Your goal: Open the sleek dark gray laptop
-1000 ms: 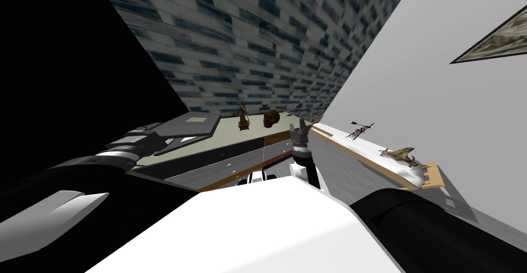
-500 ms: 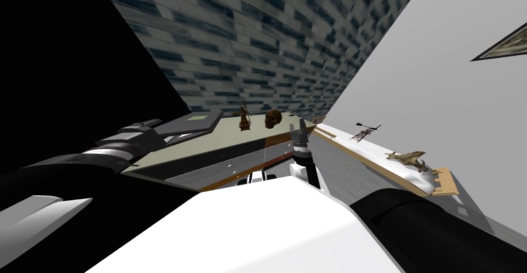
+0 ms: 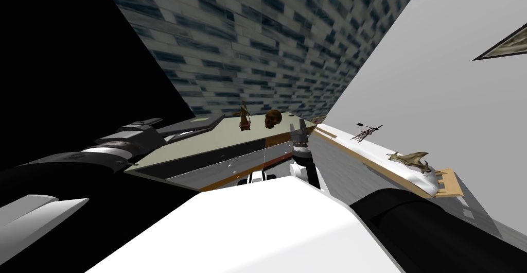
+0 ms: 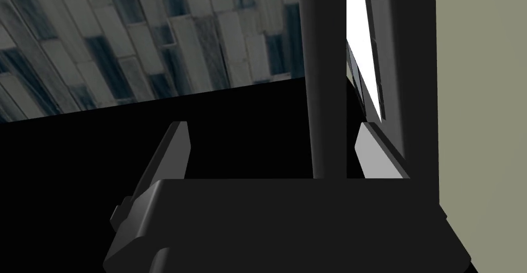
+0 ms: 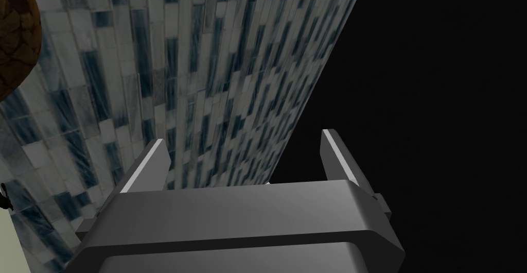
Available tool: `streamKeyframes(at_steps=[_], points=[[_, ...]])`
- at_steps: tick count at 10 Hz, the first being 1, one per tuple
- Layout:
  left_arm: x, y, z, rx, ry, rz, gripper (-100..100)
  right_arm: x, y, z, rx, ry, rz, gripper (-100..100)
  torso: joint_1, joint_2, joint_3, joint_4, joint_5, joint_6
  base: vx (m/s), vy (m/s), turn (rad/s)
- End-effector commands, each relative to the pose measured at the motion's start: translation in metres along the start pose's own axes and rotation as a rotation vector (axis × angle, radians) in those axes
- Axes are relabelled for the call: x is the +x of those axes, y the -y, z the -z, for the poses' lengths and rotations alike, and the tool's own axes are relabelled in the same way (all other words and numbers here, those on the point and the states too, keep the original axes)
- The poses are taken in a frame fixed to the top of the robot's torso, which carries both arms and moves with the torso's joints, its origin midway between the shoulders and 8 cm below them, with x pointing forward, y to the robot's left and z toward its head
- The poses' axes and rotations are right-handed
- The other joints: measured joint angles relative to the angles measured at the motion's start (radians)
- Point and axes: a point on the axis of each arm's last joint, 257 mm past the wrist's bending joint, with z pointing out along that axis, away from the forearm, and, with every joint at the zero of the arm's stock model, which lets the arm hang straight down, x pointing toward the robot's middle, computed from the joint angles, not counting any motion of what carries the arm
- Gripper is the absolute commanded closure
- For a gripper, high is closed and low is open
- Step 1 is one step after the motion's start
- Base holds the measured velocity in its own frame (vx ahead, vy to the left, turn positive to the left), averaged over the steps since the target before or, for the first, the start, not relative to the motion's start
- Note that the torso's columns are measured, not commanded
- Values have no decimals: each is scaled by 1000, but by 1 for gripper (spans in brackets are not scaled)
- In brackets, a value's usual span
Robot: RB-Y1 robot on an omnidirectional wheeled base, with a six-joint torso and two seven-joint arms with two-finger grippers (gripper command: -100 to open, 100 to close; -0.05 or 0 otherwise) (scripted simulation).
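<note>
Laptop lid between open left jaws

Ahead, streaked blue-grey tiled wall; right, plain light grey wall (framed picture high up); below, olive-topped desk with dark front; left, black area.

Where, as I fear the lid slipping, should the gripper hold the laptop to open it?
Probably the free edge of the lid, from the open side of the laptop. It stands ajar: a white screen sliver shows between thin lid and base, so one finger of the open left gripper fits that gap.
</note>
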Motion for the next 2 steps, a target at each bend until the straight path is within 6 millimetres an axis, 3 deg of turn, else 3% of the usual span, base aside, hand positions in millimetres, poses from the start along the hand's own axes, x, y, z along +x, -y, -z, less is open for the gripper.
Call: streamKeyframes(at_steps=[1,2], points=[[-1,1,0,2,1,-1,0,0,0,0,0,0,0,0,0,0,1,-1,1,0,0,0,0],[-1,1,0,3,1,-1,0,0,0,0,0,0,0,0,1,0,0,-1,1,0,0,0,0]])
